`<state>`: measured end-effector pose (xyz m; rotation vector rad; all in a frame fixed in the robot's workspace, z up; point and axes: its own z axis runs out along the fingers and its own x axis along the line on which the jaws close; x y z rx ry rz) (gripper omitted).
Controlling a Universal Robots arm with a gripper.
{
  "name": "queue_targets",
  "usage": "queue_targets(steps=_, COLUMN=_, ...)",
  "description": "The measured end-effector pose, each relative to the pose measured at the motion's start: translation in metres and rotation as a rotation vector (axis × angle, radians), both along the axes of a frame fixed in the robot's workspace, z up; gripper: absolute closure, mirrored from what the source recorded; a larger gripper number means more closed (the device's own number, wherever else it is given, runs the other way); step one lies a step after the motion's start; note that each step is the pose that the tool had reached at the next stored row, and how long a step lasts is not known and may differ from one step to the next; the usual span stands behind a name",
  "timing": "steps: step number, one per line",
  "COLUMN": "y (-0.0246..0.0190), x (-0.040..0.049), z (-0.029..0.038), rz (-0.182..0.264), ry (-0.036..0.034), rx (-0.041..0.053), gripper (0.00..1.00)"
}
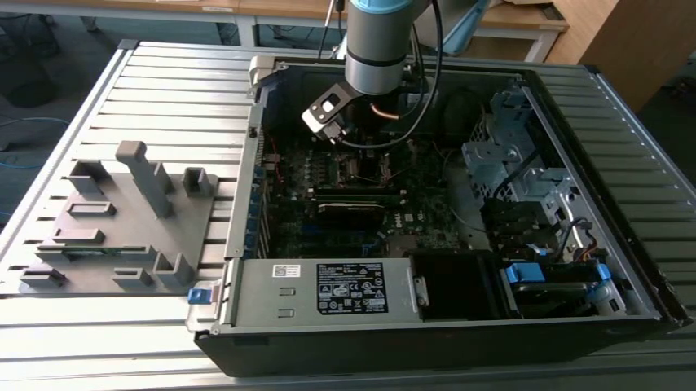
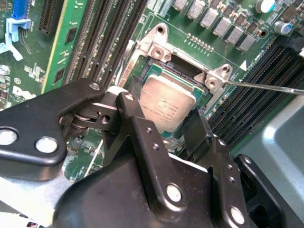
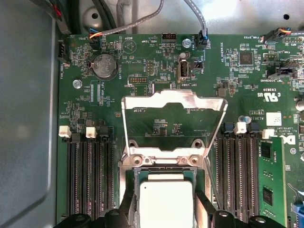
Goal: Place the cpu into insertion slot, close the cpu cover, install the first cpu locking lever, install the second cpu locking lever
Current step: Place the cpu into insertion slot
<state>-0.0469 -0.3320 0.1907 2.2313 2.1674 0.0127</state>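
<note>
The cpu (image 3: 166, 202), a small square chip with a dull silver top, sits between my two black fingers, right over the insertion slot (image 3: 164, 164). In the second wrist view the cpu (image 2: 166, 102) is slightly tilted above the socket frame (image 2: 159, 45). My gripper (image 2: 164, 108) is shut on its two opposite edges. The cpu cover (image 3: 173, 100), a thin silver frame, stands swung open behind the socket. A thin metal locking lever (image 2: 266, 88) sticks out sideways from the socket corner. In the exterior view the arm (image 1: 376, 49) reaches down into the open computer case (image 1: 250, 163).
Black memory slots (image 3: 88, 175) flank the socket on both sides, with a green memory stick (image 3: 270, 180) in one. Cables (image 3: 142, 19) run along the board edge. A power supply (image 1: 326, 289), a drive cage (image 1: 511, 155) and a grey fixture block (image 1: 120, 220) are nearby.
</note>
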Motion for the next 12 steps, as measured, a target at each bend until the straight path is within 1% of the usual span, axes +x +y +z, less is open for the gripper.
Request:
queue_targets(steps=5, y=-0.0001, x=0.0, z=0.0011, rz=0.0, ry=0.0001, rx=-0.0002, gripper=0.39)
queue_targets(steps=12, y=0.0, x=0.0, z=0.0071, rz=0.0, ry=0.0, rx=-0.0001, gripper=0.39)
